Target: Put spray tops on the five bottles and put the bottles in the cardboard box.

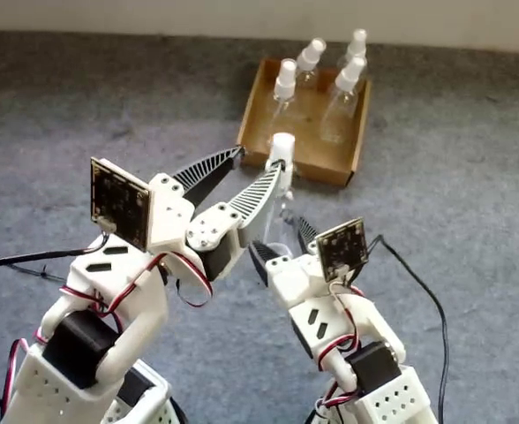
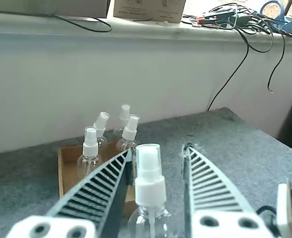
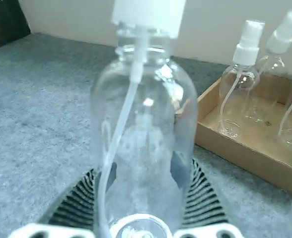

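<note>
A clear bottle is held upright above the grey carpet, and my right gripper is shut on its lower body. A white spray top sits at its neck, its tube hanging inside. My left gripper is open, one finger on each side of that spray top, just in front of the cardboard box. Several capped bottles stand upright in the box. From above, the right gripper is low beside the left arm.
The cardboard box lies at the far side of the carpet, near a white wall. Open carpet lies to the left and right of the arms. Cables trail from both arm bases.
</note>
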Robot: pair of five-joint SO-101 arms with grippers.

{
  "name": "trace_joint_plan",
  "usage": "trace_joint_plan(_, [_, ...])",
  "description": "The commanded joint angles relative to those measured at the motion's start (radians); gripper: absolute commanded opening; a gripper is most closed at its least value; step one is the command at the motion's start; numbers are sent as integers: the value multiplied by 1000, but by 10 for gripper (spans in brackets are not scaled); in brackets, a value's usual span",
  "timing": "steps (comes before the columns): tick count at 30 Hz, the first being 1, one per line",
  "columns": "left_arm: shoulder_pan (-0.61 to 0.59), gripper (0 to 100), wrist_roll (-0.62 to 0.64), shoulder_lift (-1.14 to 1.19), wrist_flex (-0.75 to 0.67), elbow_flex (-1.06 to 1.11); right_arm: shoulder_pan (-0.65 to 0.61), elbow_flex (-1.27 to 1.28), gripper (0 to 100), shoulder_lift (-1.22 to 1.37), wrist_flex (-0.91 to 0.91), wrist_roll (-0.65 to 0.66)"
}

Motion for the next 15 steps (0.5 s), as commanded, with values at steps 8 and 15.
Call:
trace_joint_plan(8, [-41,162,-8,165,9,-81,-33,-15,5,-12,-33,34])
trace_joint_plan(15, [-56,158,-8,232,-6,-81,-35,-12,5,-12,-33,34])
